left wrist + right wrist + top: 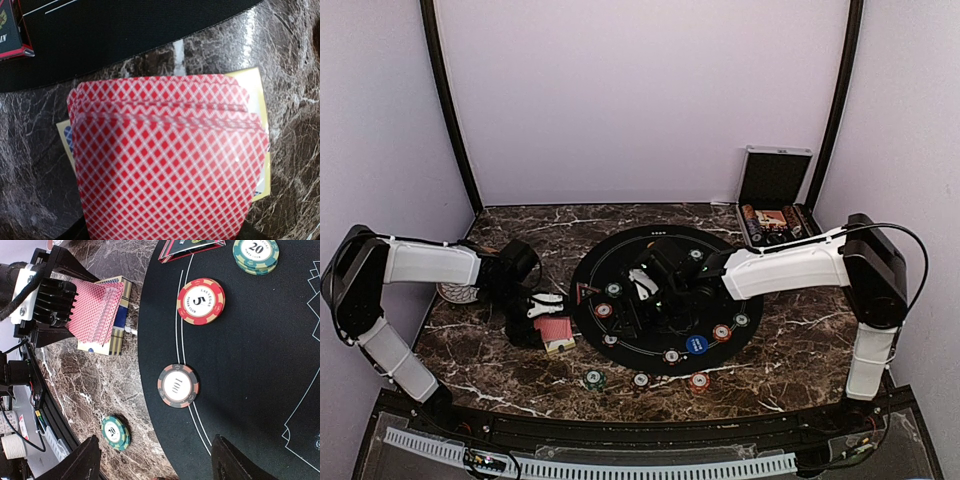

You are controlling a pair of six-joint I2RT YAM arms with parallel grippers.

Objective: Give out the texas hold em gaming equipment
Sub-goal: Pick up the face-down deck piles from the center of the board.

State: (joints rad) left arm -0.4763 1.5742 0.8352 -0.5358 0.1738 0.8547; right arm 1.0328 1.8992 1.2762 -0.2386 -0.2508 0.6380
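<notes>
A fan of red-backed playing cards (165, 160) fills the left wrist view; it sits in my left gripper (542, 306), which is shut on it, just above a yellow card box (119, 332) lying on the marble. My right gripper (156, 464) hangs open over the left rim of the round black mat (660, 250), with nothing between its fingers. A dark 100 chip (178, 385) and a red 5 chip (201, 301) lie on the mat ahead of it. A green 20 chip (115, 432) rests on the marble beside the mat.
More chips ring the mat, among them a blue one (696, 344) and a red one (698, 380). A red-and-black card box (192, 247) and a green chip stack (255, 254) sit at the mat's left. A patterned plate (457, 292) lies far left, an open silver case (775, 195) back right.
</notes>
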